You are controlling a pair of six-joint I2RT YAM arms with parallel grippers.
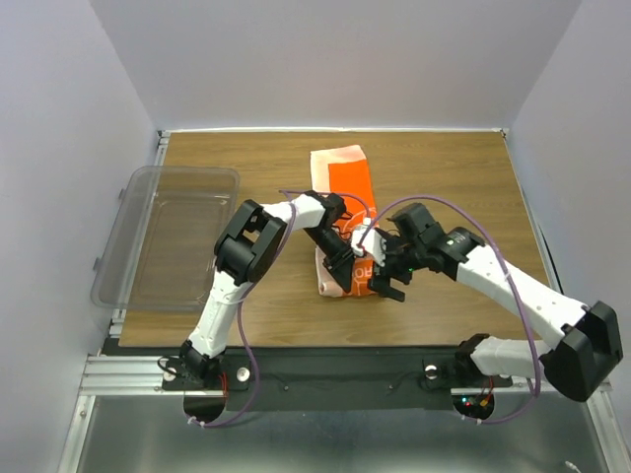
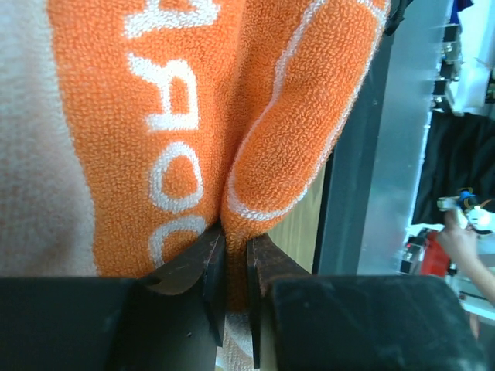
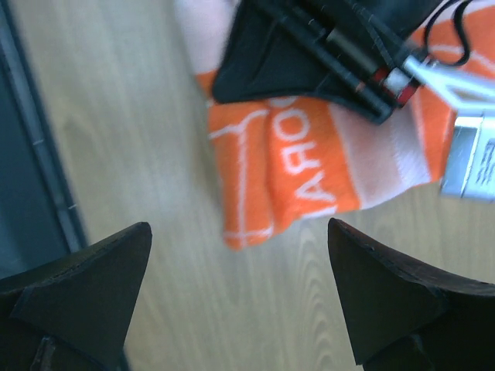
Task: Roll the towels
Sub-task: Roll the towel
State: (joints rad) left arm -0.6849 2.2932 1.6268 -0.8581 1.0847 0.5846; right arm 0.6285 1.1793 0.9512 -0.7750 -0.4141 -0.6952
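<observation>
The orange towel lies lengthwise in the middle of the table, its far end flat and its near end bunched into a fold. My left gripper is shut on that near fold. In the left wrist view the jaws pinch a ridge of the towel, and white lettering shows on the cloth. My right gripper is open and empty, just right of the fold and above the table. In the right wrist view it hovers over the corner of the towel, with the left gripper dark above.
A clear plastic tub sits at the left edge of the wooden table. The black front rail runs along the near edge. White walls close in the back and both sides.
</observation>
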